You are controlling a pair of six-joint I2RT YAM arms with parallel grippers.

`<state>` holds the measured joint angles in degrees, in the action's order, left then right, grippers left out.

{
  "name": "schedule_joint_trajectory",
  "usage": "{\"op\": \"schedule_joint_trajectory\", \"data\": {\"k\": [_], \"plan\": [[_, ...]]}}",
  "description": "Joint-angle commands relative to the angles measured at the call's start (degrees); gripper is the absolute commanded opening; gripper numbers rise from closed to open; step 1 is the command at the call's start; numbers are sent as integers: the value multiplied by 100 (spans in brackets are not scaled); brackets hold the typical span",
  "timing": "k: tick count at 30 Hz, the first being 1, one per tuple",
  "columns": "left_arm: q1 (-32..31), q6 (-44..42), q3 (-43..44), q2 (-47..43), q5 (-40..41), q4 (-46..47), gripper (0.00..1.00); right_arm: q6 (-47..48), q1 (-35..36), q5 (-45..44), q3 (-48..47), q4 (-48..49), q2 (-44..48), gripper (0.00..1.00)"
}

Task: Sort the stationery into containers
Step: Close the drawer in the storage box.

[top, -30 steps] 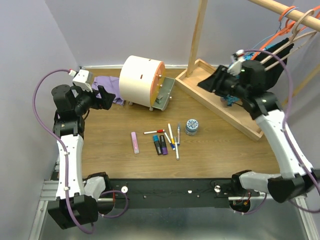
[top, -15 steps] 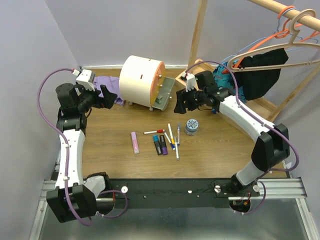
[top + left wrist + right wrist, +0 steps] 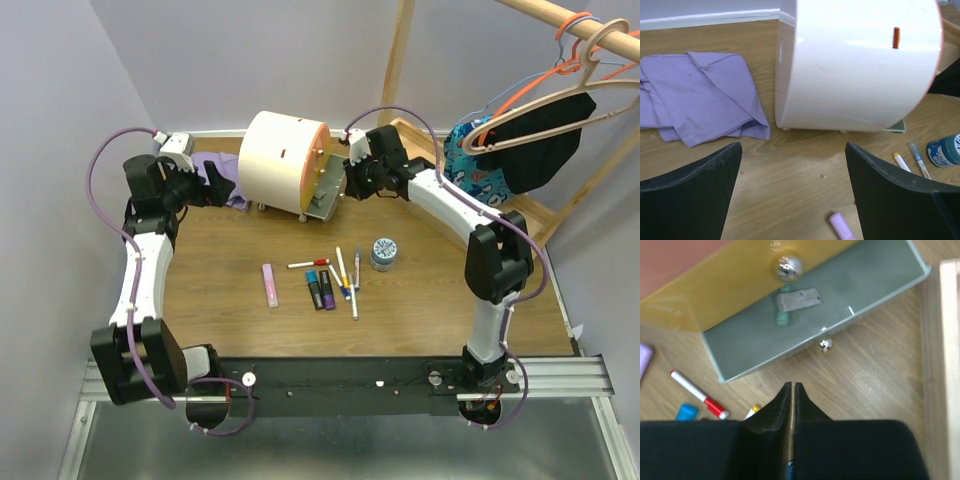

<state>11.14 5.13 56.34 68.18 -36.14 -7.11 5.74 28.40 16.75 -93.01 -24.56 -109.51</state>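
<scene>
Over the last second the left gripper (image 3: pixel 213 187) had edged slightly toward the far side with its jaws spread wide. The right gripper (image 3: pixel 350 190) had swung from the clothes rack on the right across to the front of the chest (image 3: pixel 275 160). Its jaws, spread half a second before, were now pressed together with nothing visible between them. The black garment (image 3: pixel 545 150) it had been beside now hung from a hanger on the rail. In the left wrist view, bare table (image 3: pixel 805 165) lay open between the spread fingers (image 3: pixel 690 195) and the chest, and the purple cloth (image 3: pixel 695 95) lay just beside the chest's left end. One drawer (image 3: pixel 840 300) stood pulled out at the bottom of the chest's orange face. The right gripper hung just on the near side of the drawer's rim over bare wood, with the rack tray (image 3: pixel 950 340) close on the right. Inside the drawer lay one green clip (image 3: pixel 784 317) and one grey block (image 3: pixel 797 299). On the table, nearer than the chest, lay one pink bar (image 3: pixel 270 285), one dark blue marker (image 3: pixel 314 291), one purple marker (image 3: pixel 327 290), five thin pens (image 3: pixel 343 270) and one round tin (image 3: pixel 383 253).
</scene>
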Motion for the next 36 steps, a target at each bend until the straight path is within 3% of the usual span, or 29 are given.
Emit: {"op": "schedule_joint_trajectory", "data": {"k": [1, 9, 13, 23, 32, 36], "plan": [[-15, -117, 562, 930, 151, 683, 91, 164, 7, -602, -235, 135, -482, 0], [-76, 542, 2188, 2541, 494, 843, 88, 16, -1, -919, -840, 346, -1167, 0], [-375, 104, 2487, 2936, 336, 721, 88, -90, -1, -858, -1305, 355, -1510, 1], [-841, 164, 2461, 3236, 142, 632, 89, -503, 95, -560, -2151, 346, -2127, 1], [-832, 173, 2408, 3254, 274, 597, 89, -977, 218, -559, -1896, 355, -2118, 1], [-832, 156, 2417, 3245, 388, 562, 89, -1232, 201, -120, -1659, 329, -2048, 1]]}}
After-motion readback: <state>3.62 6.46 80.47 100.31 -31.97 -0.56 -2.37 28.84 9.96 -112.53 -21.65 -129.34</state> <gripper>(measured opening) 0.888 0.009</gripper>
